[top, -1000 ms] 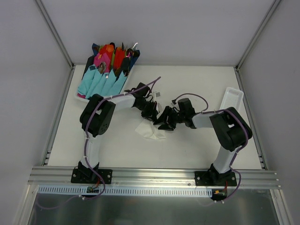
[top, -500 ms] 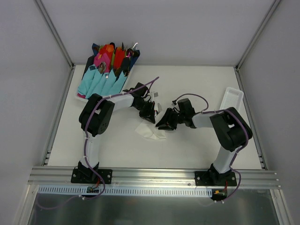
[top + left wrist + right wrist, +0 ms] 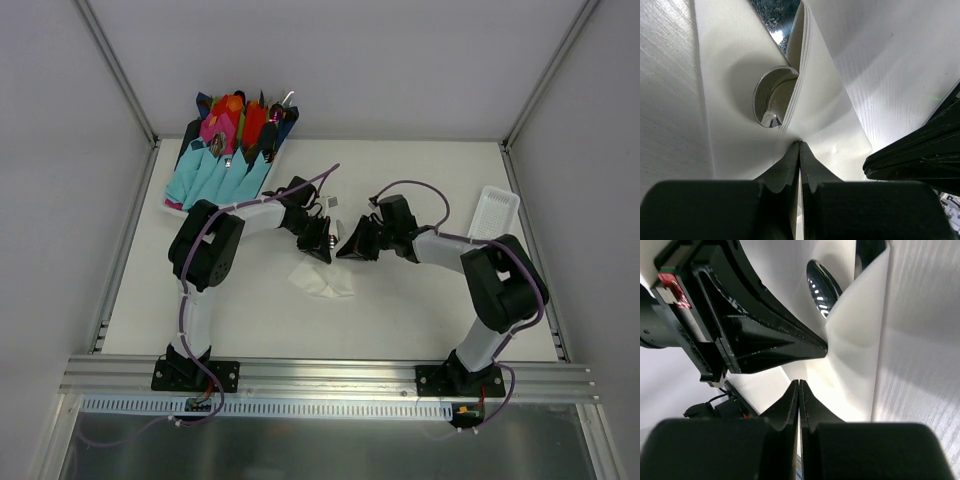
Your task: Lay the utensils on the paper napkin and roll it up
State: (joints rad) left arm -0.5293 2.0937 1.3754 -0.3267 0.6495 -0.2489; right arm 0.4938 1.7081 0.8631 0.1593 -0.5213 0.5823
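The right fingers (image 3: 790,402) are newly shut beside the left fingers (image 3: 787,165), which are clamped on the paper napkin (image 3: 732,60), so rolling over the spoon (image 3: 771,100) is judged begun.

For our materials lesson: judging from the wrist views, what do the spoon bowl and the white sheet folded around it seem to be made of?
Spoon: probably polished metal. Its bowl is mirror-bright and reflects its surroundings, though glossy plastic cannot be ruled out.
Paper napkin: seemingly thin matte paper. It bends in soft folds, and its edge shows fine stacked layers.
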